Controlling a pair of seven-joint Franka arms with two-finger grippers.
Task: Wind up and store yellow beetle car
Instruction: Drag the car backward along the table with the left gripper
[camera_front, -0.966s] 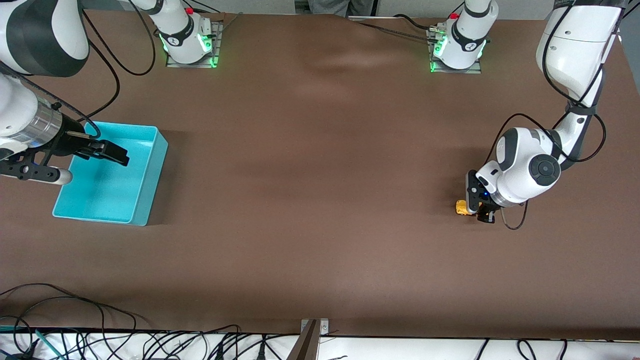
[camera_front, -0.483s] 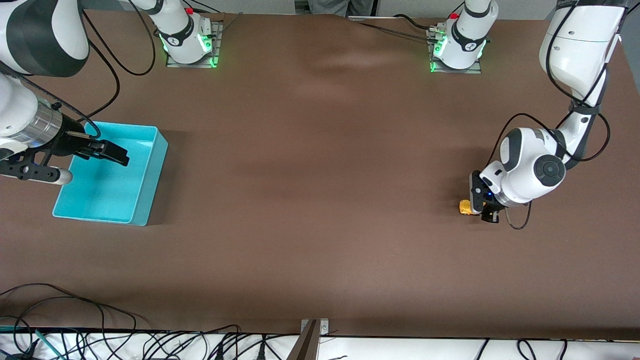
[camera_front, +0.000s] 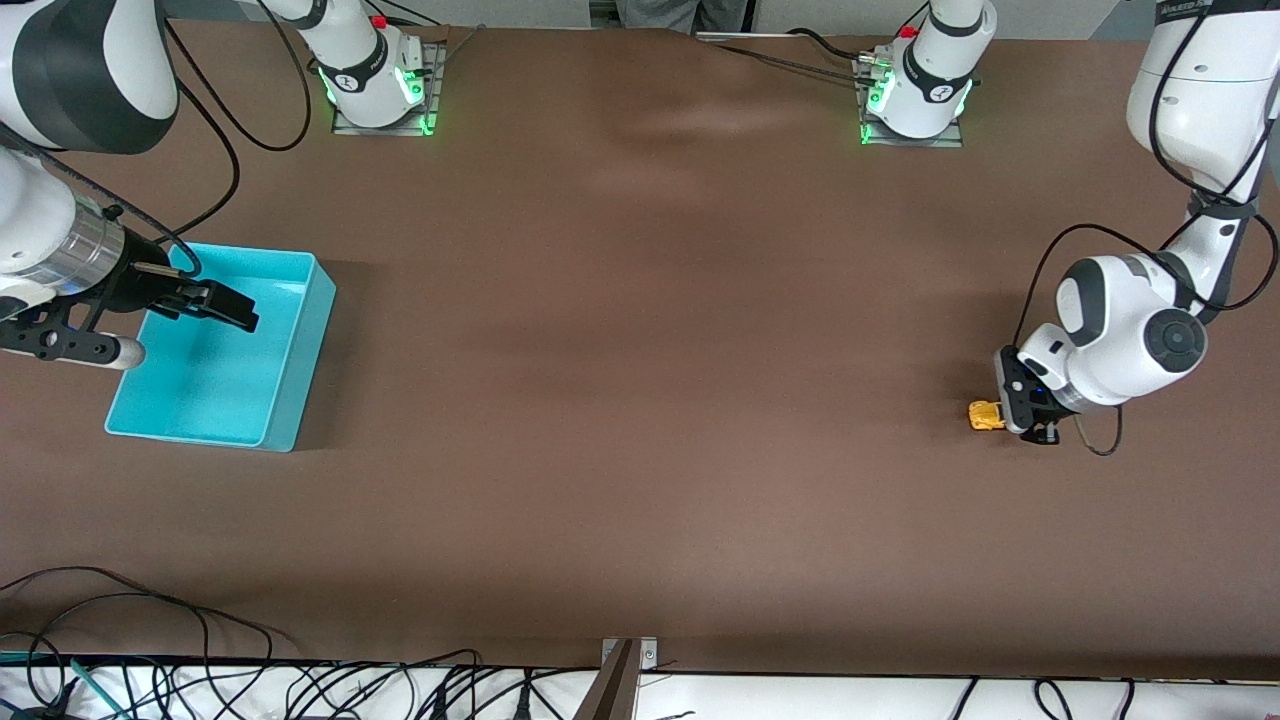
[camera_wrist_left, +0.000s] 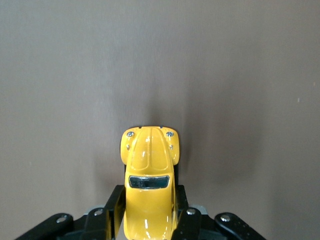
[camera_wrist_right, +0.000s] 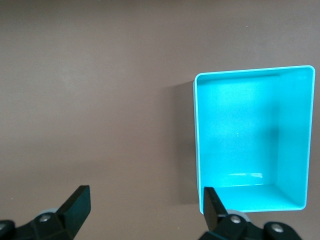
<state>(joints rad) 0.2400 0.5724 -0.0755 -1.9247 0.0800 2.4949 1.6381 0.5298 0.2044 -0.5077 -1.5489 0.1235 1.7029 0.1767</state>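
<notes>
Car (camera_front: 984, 414) pinched in left pincer (camera_front: 1003, 418), wheels on tabletop (camera_front: 640, 400), well apart from bin (camera_front: 310, 350), toward left arm's end. Right pincer (camera_front: 225, 305) spread wide, waiting over bin. Wind-up apparently underway; storing not yet done.

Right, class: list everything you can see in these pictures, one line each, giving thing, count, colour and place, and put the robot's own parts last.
yellow beetle car: one, orange-yellow, low at the table near the left arm's end, clamped between the left gripper's fingers
bin: one, turquoise, on the table at the right arm's end, nothing inside
table: one, brown, under everything
cables: many, black, along the table edge nearest the front camera
left gripper: one, black, shut on the car
right gripper: one, black, open, waiting over the bin
arm bases: two, white with green lights, along the table edge farthest from the front camera
</notes>
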